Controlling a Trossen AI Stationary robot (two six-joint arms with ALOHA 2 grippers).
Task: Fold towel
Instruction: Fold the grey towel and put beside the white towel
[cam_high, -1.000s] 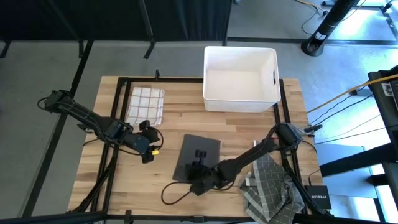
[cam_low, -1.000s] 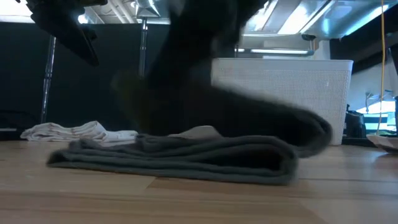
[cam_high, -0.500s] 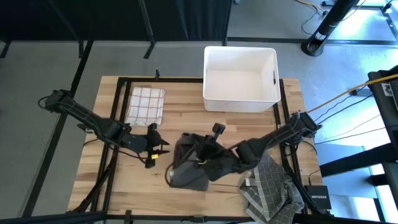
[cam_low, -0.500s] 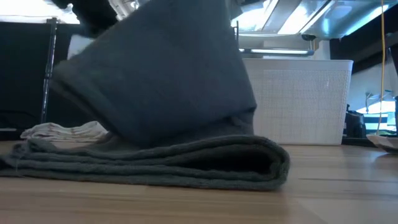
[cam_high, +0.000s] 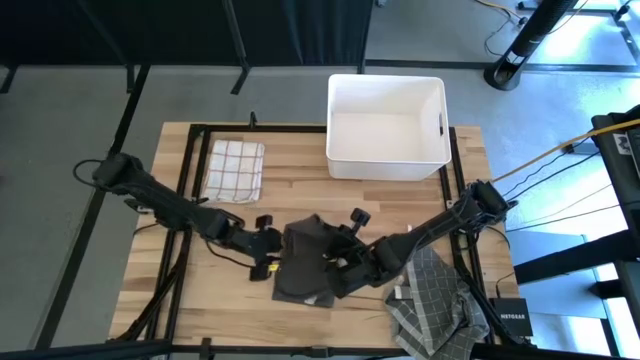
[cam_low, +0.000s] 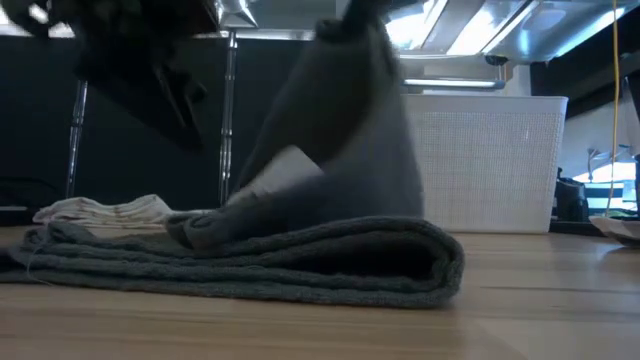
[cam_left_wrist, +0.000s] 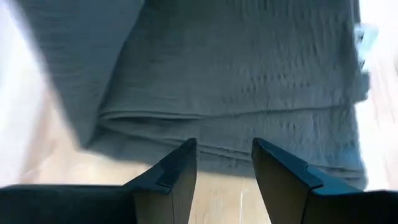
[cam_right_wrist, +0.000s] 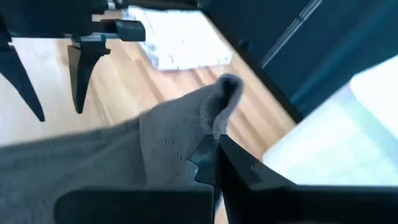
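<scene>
- Grey towel (cam_high: 303, 262) lies mid-table, front half, partly folded; one corner is lifted.
- R gripper (cam_right_wrist: 214, 158) has its jaws pinched on that corner, holding it above the stack.
- L gripper (cam_left_wrist: 222, 163) is at the towel's left edge, jaws spread, nothing held, just off the cloth.
- Risk: a thin pinch may slip, so the corner drops short and the fold goes crooked.
- Risk: a pull w/o L pinning could drag the whole stack.
- Bin (cam_high: 386, 125), checked cloth (cam_high: 234, 166) lie well apart.
</scene>
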